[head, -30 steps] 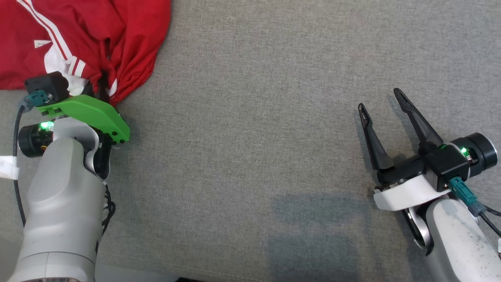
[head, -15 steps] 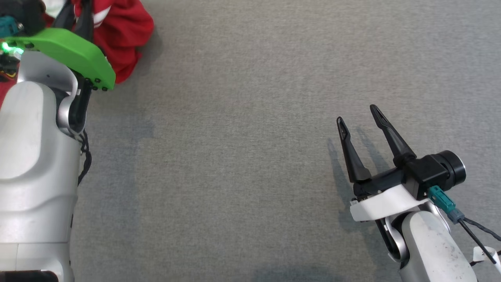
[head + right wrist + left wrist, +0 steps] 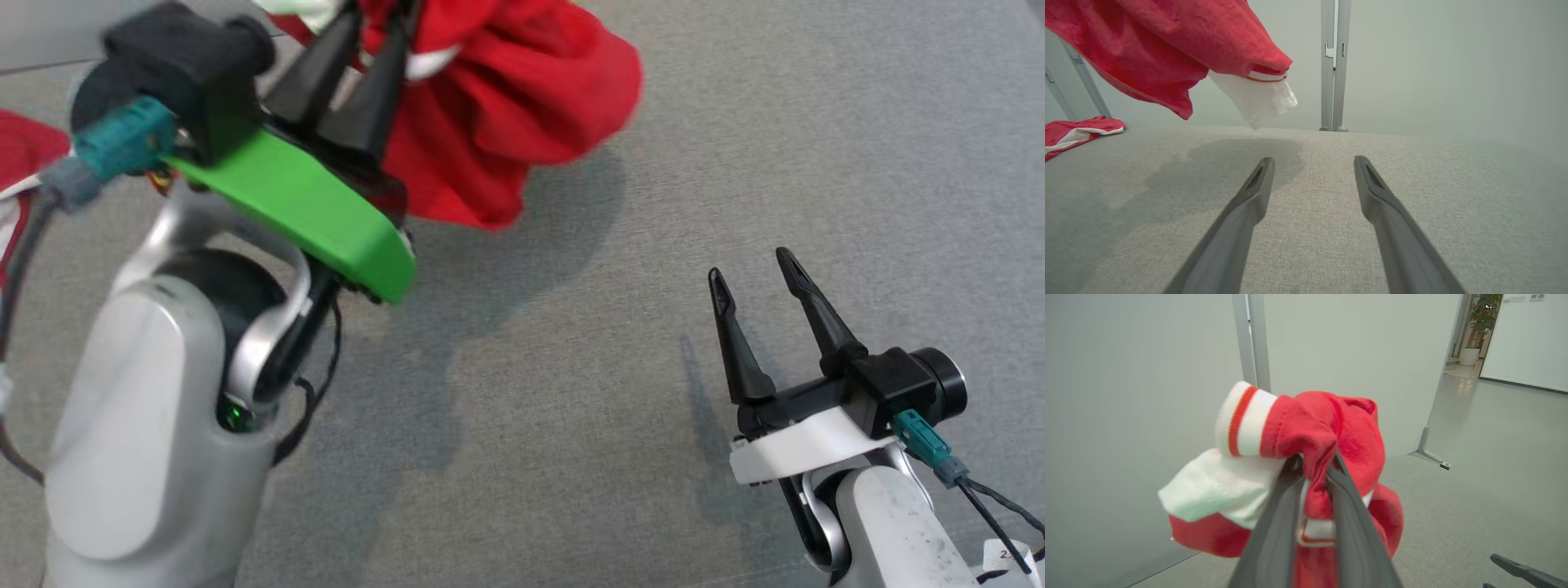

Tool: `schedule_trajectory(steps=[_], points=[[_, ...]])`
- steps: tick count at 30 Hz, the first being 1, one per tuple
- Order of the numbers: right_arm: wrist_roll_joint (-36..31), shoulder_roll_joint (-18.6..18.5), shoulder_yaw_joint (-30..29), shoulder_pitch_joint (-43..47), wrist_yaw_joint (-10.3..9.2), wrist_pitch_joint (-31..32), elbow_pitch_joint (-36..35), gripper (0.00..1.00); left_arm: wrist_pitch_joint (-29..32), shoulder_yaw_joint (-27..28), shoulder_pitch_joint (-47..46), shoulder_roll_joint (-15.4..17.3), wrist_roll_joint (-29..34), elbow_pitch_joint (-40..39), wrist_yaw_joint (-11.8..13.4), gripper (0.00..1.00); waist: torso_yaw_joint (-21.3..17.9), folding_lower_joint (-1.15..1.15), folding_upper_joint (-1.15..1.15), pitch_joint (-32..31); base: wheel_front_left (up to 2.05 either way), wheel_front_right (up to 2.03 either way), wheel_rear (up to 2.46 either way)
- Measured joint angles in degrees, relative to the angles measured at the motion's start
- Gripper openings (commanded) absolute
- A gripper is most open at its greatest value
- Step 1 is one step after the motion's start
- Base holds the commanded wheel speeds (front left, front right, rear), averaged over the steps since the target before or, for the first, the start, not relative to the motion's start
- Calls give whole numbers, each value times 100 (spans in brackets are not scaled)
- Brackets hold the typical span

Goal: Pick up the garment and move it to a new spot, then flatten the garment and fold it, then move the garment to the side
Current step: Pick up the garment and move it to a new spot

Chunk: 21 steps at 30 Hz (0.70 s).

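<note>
The left gripper (image 3: 1317, 459) pinches 1 fold of the bunched red knit garment with white striped cuffs (image 3: 506, 106), hanging it above the grey fabric surface (image 3: 775, 122) for carrying. The right gripper (image 3: 751, 266) hovers spread and empty, likely kept clear.

Red garment (image 3: 506, 122) — white striped cuffs; bunched, hanging above grey surface (image 3: 735, 122)

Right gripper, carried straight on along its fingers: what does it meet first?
Probably nothing soon: ahead of the right gripper lies bare grey surface, then the upright post at its far edge. The garment hangs off to its left. Whether the fingers would skim the surface is unclear.
</note>
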Motion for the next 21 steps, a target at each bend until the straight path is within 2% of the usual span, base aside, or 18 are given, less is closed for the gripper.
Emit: schedule_trajectory(steps=[4,8,11,15,18,21], points=[[0,10,-7,3,0,0,-31,100,218,-410,580,-131,5,-363,135,0,-317,0,0,-70,0,0,0],[0,12,-29,52,0,0,-43,100,182,-678,1246,-204,21,-167,276,0,-578,0,0,-104,0,0,0],[0,13,-75,131,0,1,-41,100,45,-892,1715,-241,57,371,313,0,-719,0,0,-108,0,0,0],[-21,14,-77,154,0,0,-32,100,-171,-1158,1975,-319,101,1524,245,0,-744,0,0,-62,0,0,0],[-35,18,-41,154,0,0,-15,100,-584,-1224,1965,-403,183,2338,199,0,-717,0,0,-47,0,0,0],[-56,19,-31,140,0,0,-9,100,-1072,-1287,1878,-569,201,2817,160,1,-673,0,0,-71,0,0,0]])
